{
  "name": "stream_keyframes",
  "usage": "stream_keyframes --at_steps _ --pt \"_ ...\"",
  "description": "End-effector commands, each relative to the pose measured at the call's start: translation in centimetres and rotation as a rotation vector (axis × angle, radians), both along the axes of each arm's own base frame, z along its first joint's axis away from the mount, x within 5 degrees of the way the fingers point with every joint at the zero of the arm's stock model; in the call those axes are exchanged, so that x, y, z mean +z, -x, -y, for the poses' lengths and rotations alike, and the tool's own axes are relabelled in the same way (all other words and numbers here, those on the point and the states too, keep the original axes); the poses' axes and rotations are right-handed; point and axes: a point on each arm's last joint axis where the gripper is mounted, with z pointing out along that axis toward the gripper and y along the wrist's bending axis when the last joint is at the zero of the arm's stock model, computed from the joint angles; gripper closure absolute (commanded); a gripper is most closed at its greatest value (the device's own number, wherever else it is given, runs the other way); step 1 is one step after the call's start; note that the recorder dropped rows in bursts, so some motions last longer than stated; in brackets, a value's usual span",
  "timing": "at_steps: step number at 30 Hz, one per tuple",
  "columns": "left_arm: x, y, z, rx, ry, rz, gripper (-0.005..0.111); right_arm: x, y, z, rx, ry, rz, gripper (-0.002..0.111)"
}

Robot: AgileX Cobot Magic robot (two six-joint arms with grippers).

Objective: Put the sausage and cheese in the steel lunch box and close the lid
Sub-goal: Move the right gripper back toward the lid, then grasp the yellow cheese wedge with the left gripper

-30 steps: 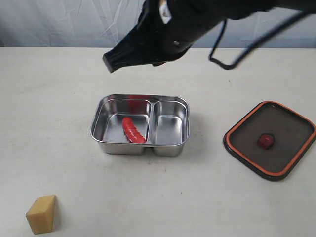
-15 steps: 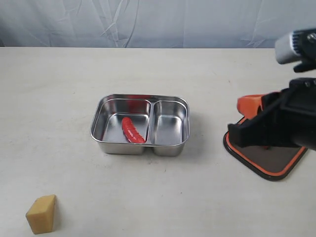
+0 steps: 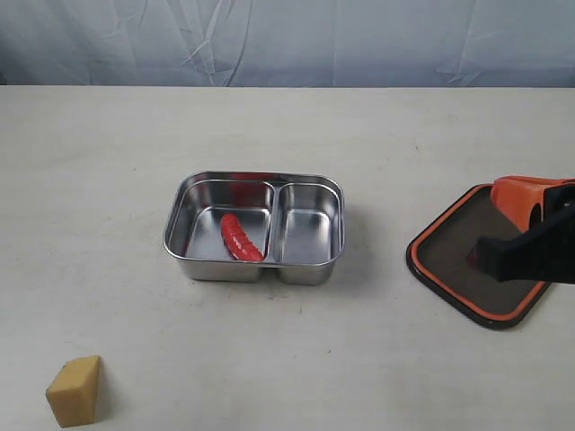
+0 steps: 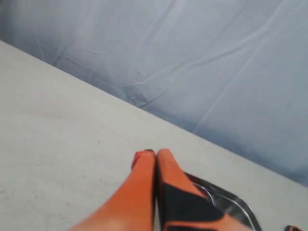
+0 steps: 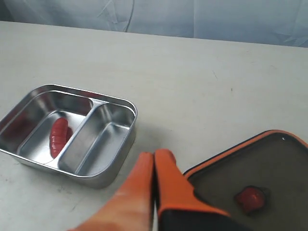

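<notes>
Orange-fingered right gripper (image 5: 155, 155) hangs at the scene's right edge with its fingers pressed together on nothing, high over the dark translucent rectangular lid (image 3: 446, 258). That lid lies on the pale matte table (image 3: 108, 171) with its orange rim upward, apart from the box on its left. Nearest of all, at the near left, the small yellow-orange matte wedge of cheese (image 3: 75, 390) stands on the table, well apart from everything else. Mid-table sits the shiny rectangular steel lunch box (image 3: 310, 269) with rounded corners and a divider. The glossy red ribbed sausage (image 3: 241, 238) lies slightly curved in its larger left compartment, and the right compartment holds nothing. Half a second ago the right arm reached further in and covered most of the lid; now it has drawn back to the right, baring the lid's left half. Box, sausage and cheese lie as before. From the exterior view the gripper is cut off by the frame and hides the lid's right part and most of its small red valve tab (image 5: 250, 198), which the right wrist view shows whole. The left gripper (image 4: 156, 155), also shut on nothing, appears only in its own wrist view, with a corner of the steel box beyond it. Farthest back hangs a creased grey-blue cloth (image 3: 269, 40).
</notes>
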Motion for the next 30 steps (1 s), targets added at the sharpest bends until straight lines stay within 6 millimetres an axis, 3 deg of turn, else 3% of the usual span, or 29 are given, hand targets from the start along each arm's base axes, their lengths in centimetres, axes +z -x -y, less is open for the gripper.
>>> stream_keyframes --at_steps 1,4,8,11,14,18,23,26,30 --pt "3.9 -0.9 0.7 -0.083 -0.115 -0.082 0.107 0.0 0.0 0.2 -0.01 0.004 0.009 0.108" --pt "6.6 -3.6 0.8 -0.119 -0.243 -0.226 0.107 0.0 0.0 0.2 -0.014 0.005 0.007 0.108" --pt "8.2 -8.4 1.0 -0.247 -0.398 -0.577 0.107 -0.2 -0.2 0.8 -0.066 0.037 0.0 0.108" --pt "7.9 -11.6 1.0 -0.344 -0.465 -0.845 0.107 -0.4 -0.3 1.2 -0.113 0.065 -0.009 0.108" --pt "6.2 -13.6 1.1 -0.431 -0.471 -1.081 0.107 -0.4 -0.4 1.5 -0.139 0.081 -0.012 0.108" --pt "3.0 -14.4 1.5 -0.511 -0.402 -1.258 0.107 -0.4 -0.4 1.5 -0.143 0.083 -0.013 0.108" --pt "0.3 -13.5 2.0 -0.574 -0.318 -1.383 0.1 -0.5 -0.4 1.7 -0.156 0.093 -0.013 0.108" --pt "-0.2 -13.0 2.4 -0.641 -0.297 -1.39 0.083 -0.5 -0.4 1.8 -0.173 0.103 -0.016 0.108" --pt "-0.6 -12.7 2.9 -0.685 -0.255 -1.361 0.051 -0.5 -0.5 1.9 -0.179 0.107 -0.017 0.108"
